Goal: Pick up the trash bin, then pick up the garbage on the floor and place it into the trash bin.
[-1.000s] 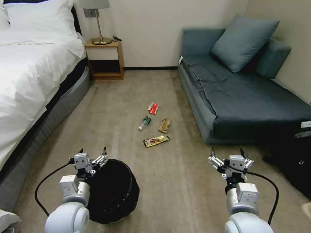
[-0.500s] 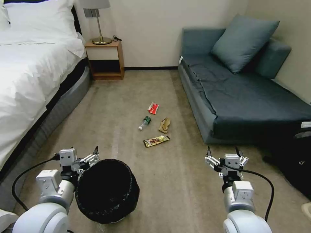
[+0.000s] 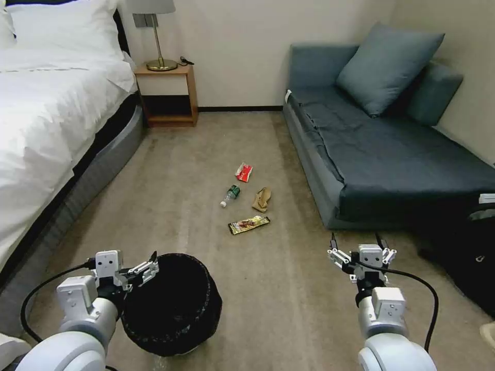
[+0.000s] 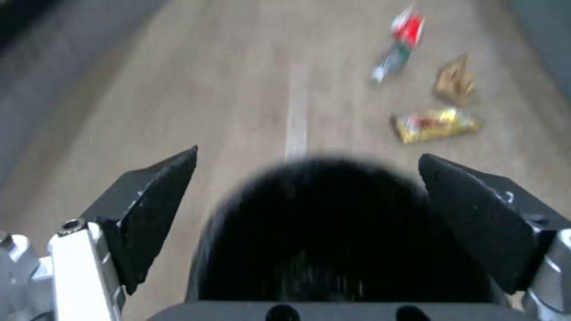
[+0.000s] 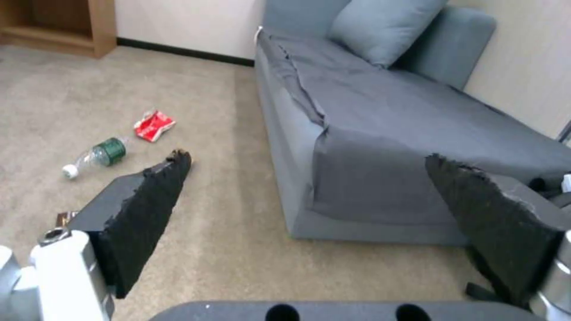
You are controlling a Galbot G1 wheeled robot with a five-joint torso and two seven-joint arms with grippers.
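Observation:
The trash bin [image 3: 172, 304], round with a black liner, stands on the carpet at my near left. My left gripper [image 3: 136, 264] is open at the bin's left rim. In the left wrist view the bin [image 4: 345, 232] lies between the spread fingers of that gripper [image 4: 308, 155]. The garbage lies mid-floor: a red-and-white packet [image 3: 244, 172], a small bottle [image 3: 230, 196], a tan paper bag [image 3: 262, 199] and a gold-brown wrapper [image 3: 249, 224]. My right gripper [image 3: 356, 239] hovers open and empty at the near right, seen from its wrist [image 5: 306, 156] with the packet [image 5: 153, 125] and bottle [image 5: 95, 156] ahead.
A white bed [image 3: 46, 118] runs along the left. A wooden nightstand [image 3: 167, 95] with a lamp stands at the back wall. A blue-grey sofa [image 3: 386, 149] fills the right side, with a black bag [image 3: 464, 257] on the floor beside it.
My left arm swung left off the top of the bin to beside its rim. My right gripper shifted slightly left. The bin and garbage stayed put.

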